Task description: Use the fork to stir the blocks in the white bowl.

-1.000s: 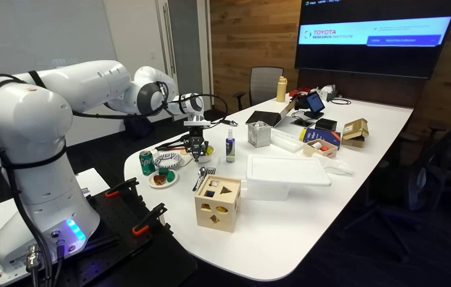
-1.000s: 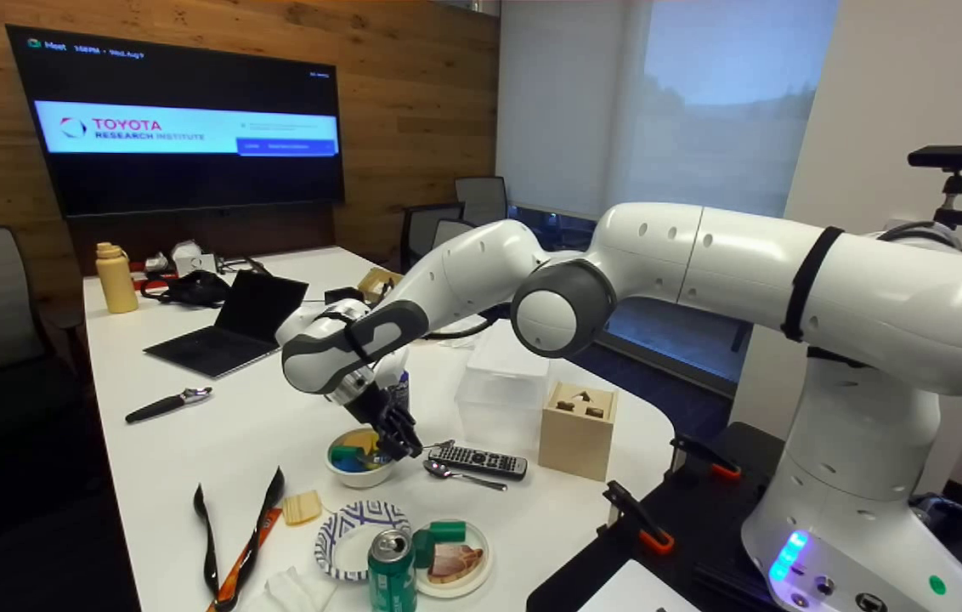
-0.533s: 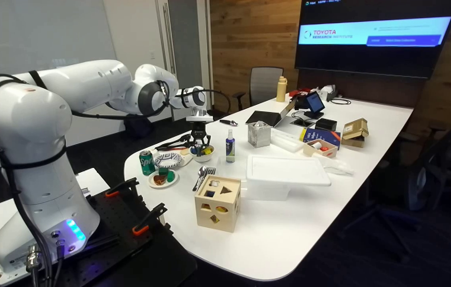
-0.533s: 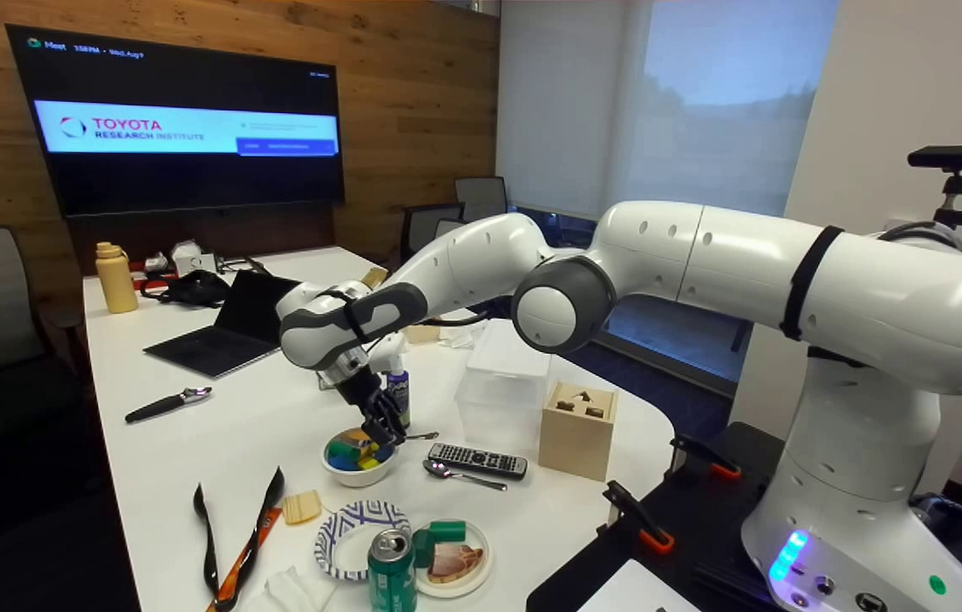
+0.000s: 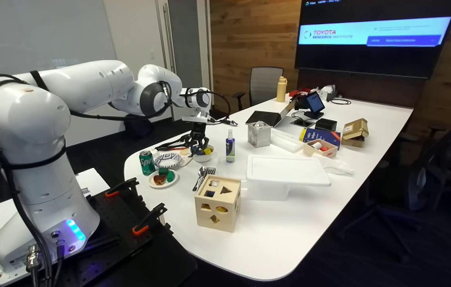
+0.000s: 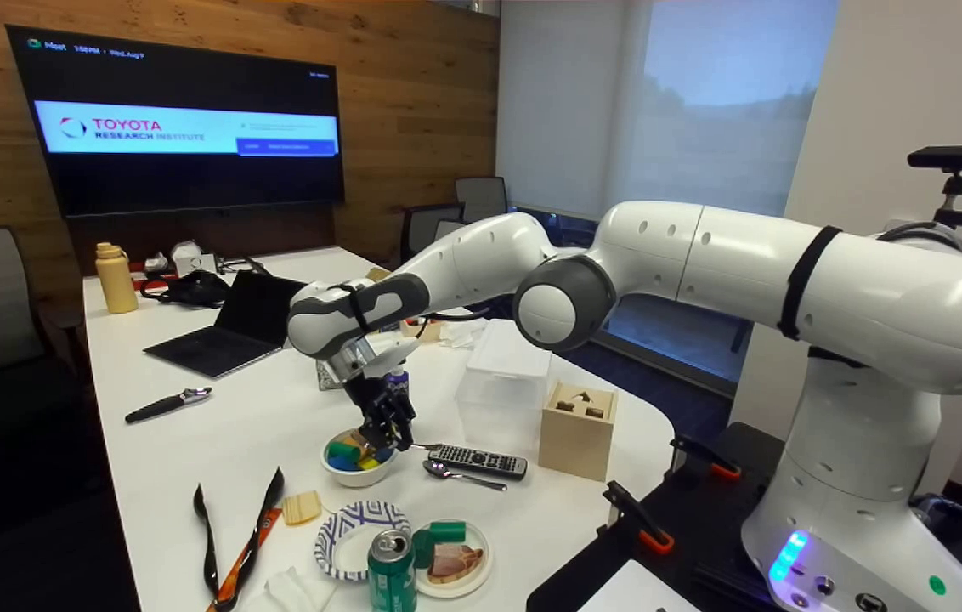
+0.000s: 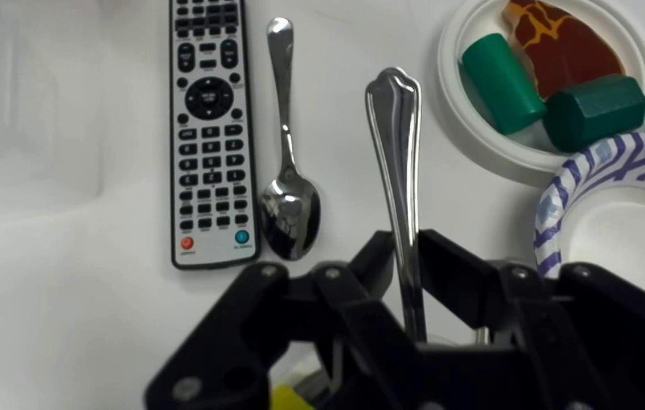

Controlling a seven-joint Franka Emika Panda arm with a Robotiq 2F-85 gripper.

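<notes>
The white bowl stands on the table and also shows in an exterior view. It holds coloured blocks, green, blue and yellow. A yellow block shows at the bottom edge of the wrist view. My gripper is shut on the fork's metal handle. The handle end points away from the bowl, and the tines are hidden behind the gripper. My gripper is just above the bowl's rim in both exterior views. Whether the fork touches the blocks cannot be told.
A remote and a spoon lie beside the bowl. A spray bottle, a patterned paper bowl, a plate of toy food, a can and tongs are near. A wooden cube box stands by a clear bin.
My gripper has risen slightly and shifted and turned above the bowl, with the fork still held. The bowl has moved slightly, and more of its blocks show than one second ago.
</notes>
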